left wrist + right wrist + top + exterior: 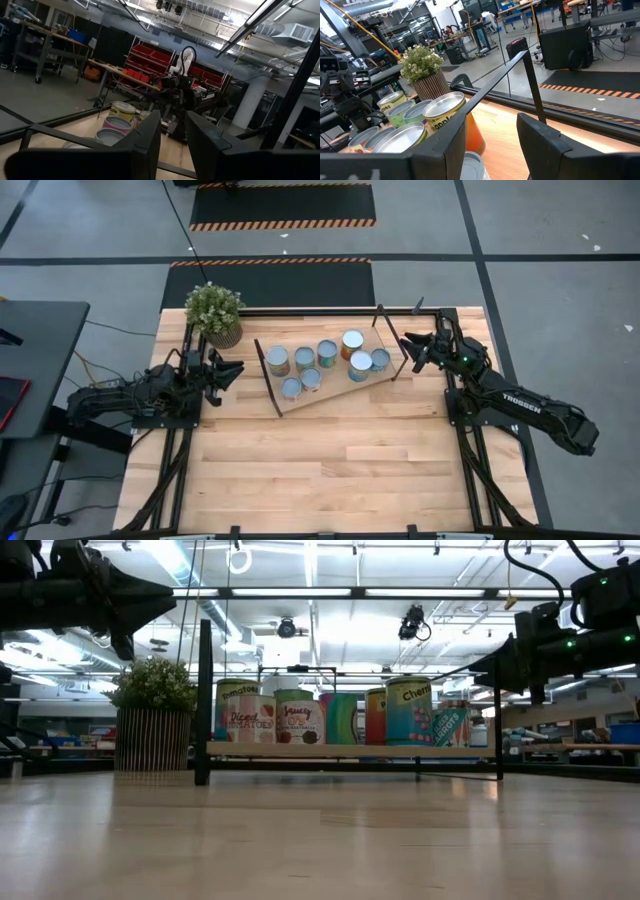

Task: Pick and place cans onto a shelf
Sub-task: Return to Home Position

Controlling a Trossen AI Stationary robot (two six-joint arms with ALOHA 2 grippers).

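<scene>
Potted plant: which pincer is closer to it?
Left. The left pincer sits just beside the potted plant; the right pincer is at the opposite end of the shelf.

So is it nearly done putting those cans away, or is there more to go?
Looks nearly done. Every can in view stands on the shelf; none sits on the bare table. Nothing is being carried: the left hand, by the plant, and the right hand, at the shelf's other end, are both open and empty. Probably all that is left is for them to pull back and rest.
</scene>
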